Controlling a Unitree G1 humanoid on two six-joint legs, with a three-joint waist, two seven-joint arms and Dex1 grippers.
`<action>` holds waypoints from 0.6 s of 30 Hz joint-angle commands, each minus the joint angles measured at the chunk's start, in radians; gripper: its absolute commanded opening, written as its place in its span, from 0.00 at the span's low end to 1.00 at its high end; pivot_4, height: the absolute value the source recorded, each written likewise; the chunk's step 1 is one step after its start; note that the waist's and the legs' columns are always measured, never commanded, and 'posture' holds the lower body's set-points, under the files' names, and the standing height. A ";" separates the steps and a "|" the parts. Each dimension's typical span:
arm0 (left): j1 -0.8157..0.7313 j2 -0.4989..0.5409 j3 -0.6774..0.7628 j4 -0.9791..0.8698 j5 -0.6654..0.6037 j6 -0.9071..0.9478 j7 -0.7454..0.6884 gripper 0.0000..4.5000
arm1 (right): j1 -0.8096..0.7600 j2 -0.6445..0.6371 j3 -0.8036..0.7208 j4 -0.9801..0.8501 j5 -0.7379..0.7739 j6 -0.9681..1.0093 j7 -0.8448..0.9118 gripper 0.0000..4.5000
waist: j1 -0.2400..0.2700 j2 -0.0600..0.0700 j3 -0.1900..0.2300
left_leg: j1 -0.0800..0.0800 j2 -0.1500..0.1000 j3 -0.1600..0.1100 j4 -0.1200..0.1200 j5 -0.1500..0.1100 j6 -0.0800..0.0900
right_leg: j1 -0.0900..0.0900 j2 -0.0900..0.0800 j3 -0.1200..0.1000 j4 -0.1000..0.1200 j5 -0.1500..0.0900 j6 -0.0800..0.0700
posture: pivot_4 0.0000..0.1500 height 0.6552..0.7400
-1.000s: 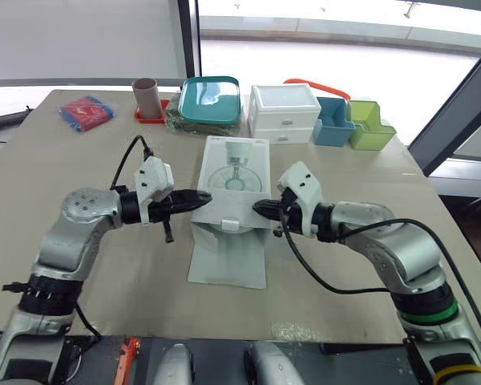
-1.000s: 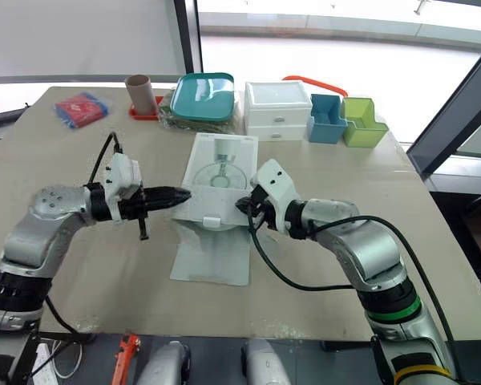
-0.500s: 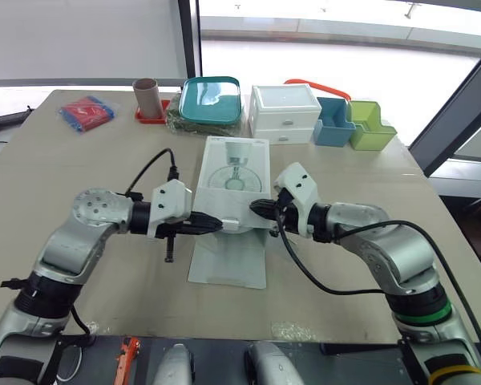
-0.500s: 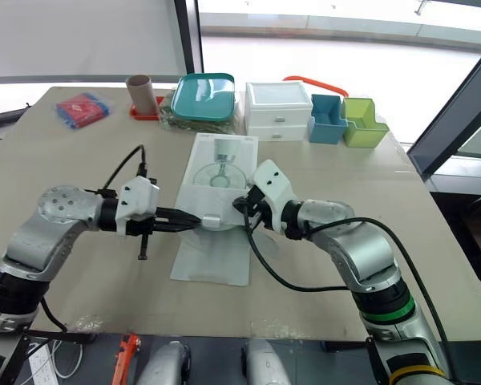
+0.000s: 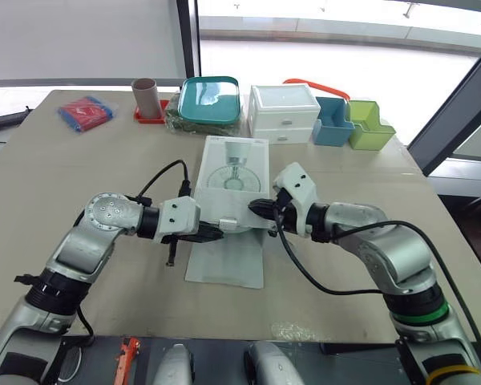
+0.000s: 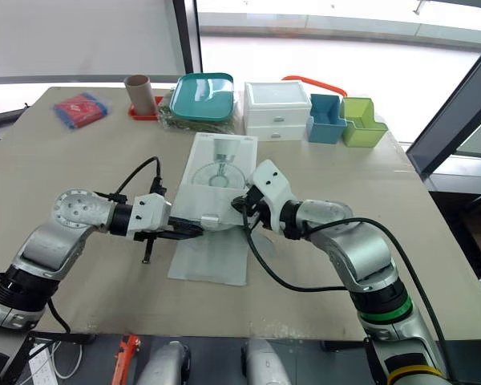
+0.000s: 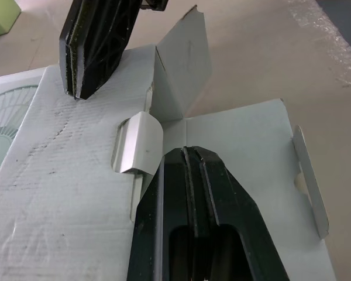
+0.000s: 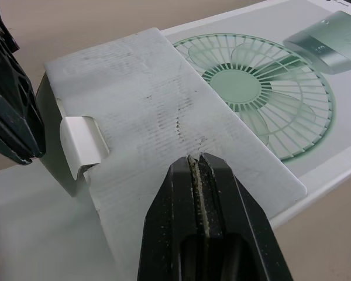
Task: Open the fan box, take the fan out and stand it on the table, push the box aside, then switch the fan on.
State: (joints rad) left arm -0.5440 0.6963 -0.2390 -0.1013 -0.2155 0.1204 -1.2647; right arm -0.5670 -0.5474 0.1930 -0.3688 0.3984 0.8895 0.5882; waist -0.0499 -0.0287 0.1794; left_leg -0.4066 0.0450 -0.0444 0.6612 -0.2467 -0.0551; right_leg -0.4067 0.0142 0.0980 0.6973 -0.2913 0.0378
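- Since a second ago my left gripper (image 5: 215,232) has swung in from the box's left side to its near end. Its fingers are pressed together (holding nothing), tip just beside the small white tuck tab (image 7: 139,142).
- Mid-table lies the flat white cardboard fan box (image 5: 235,172), its long front flap (image 5: 227,261) already folded out on the beige table (image 5: 104,160).
- My right gripper (image 5: 254,207), fingers also together, rests at the box's near right corner, forearm low.
- Opening is the step in hand; next I should hook that tab and lift while the right steadies.

Bright even daylight, soft shadows.
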 commanded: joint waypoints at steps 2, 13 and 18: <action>-0.006 0.055 0.024 -0.024 0.017 -0.024 -0.027 0.00 | -0.006 0.003 -0.001 0.001 -0.015 -0.015 0.006 0.01 | 0.001 0.000 0.000 | 0.000 0.000 0.000 0.000 0.000 0.000 | 0.000 0.000 0.000 0.000 0.000 0.000 | 1.00 1.00; 0.016 0.193 0.094 -0.034 -0.011 -0.037 -0.095 0.00 | -0.006 0.014 0.016 0.027 -0.039 -0.051 0.024 0.01 | 0.001 0.000 0.000 | 0.000 0.000 0.000 0.000 0.000 0.000 | 0.000 0.000 0.000 0.000 0.000 0.000 | 1.00 1.00; 0.021 0.234 0.111 -0.043 -0.022 -0.019 -0.113 0.00 | -0.001 0.013 0.024 0.030 -0.055 -0.069 0.036 0.01 | 0.001 0.000 0.000 | 0.000 0.000 0.000 0.000 0.000 0.000 | 0.000 0.000 0.000 0.000 0.000 0.000 | 1.00 1.00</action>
State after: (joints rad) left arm -0.5207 0.9067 -0.1764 -0.1123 -0.2205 0.0964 -1.3672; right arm -0.5685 -0.5310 0.2106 -0.3410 0.3543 0.8250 0.6163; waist -0.0490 -0.0283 0.1797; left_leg -0.4069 0.0450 -0.0443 0.6611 -0.2467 -0.0550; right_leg -0.4070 0.0141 0.0976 0.6973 -0.2918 0.0376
